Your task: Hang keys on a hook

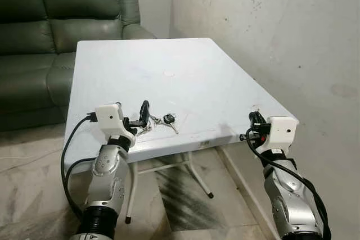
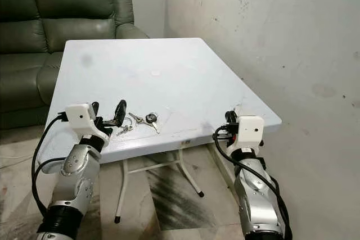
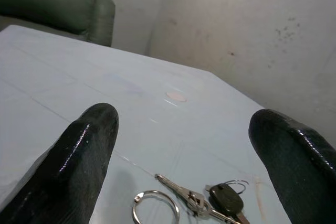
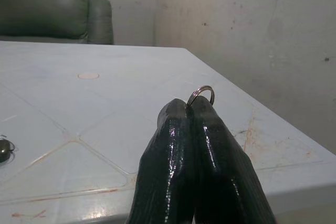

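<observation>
I saw my left tool [image 1: 141, 115] spread wide over the pale blue tabletop [image 1: 185, 71], silver keys with black fob [image 1: 166, 120] at its three o'clock, while my right tool [image 4: 190, 109] pinched a small metal ring [image 4: 201, 94].

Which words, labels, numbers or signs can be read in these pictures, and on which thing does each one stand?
None can be read.
Table: a small light tag on its near edge, too small to read.
Keys: no legible marking on the black fob or the blades.
Left claw, open by the keys, and right claw, shut on a small metal ring: no lettering.
Sofa and wall: stains only.
</observation>
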You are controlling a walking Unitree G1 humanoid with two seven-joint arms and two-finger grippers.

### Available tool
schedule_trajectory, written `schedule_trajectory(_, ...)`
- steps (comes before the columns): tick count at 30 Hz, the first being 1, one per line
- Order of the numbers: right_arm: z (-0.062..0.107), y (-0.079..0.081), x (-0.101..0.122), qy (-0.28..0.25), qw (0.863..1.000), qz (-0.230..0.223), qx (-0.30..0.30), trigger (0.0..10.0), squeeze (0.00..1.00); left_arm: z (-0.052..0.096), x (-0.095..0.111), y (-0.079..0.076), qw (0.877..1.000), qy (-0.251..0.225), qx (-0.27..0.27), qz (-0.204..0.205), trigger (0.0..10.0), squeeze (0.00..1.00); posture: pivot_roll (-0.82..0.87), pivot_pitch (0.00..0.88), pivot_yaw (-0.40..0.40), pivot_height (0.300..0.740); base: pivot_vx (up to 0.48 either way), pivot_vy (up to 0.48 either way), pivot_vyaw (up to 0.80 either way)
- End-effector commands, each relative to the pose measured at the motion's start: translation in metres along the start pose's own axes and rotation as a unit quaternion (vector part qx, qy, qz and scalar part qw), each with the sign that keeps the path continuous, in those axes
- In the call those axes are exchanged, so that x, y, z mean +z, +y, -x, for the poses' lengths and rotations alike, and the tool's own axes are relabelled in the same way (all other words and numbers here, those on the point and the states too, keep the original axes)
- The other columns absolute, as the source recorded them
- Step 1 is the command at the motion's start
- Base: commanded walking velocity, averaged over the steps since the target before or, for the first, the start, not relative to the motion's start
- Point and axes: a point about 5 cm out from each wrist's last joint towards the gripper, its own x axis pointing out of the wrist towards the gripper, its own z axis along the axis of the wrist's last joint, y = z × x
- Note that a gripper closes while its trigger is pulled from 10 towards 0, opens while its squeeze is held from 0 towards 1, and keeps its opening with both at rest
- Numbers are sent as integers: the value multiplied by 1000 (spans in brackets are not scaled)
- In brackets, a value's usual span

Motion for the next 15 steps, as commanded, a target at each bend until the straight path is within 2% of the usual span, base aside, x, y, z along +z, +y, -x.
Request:
schedule_trajectory(1, 1, -2, 5, -8, 1000, 1, -5, 10000, 0, 0, -1, 0, 1000, 5, -2, 6, 10000, 0, -7, 24, -59, 740, 0, 480, -731)
schedule_trajectory(12, 3, -2, 4, -5, 1000, 1, -4, 10000, 0, -3, -14, 8, 995, 77, 56, 5, 10000, 0, -10, 13, -58, 740, 0, 0, -731)
schedule_trajectory(15, 4, -1, 4, -5, 1000, 1, -4, 10000, 0, -3, -15, 9, 994, 82, 66, 2, 10000, 0, -12, 10, -57, 740, 0, 0, -731)
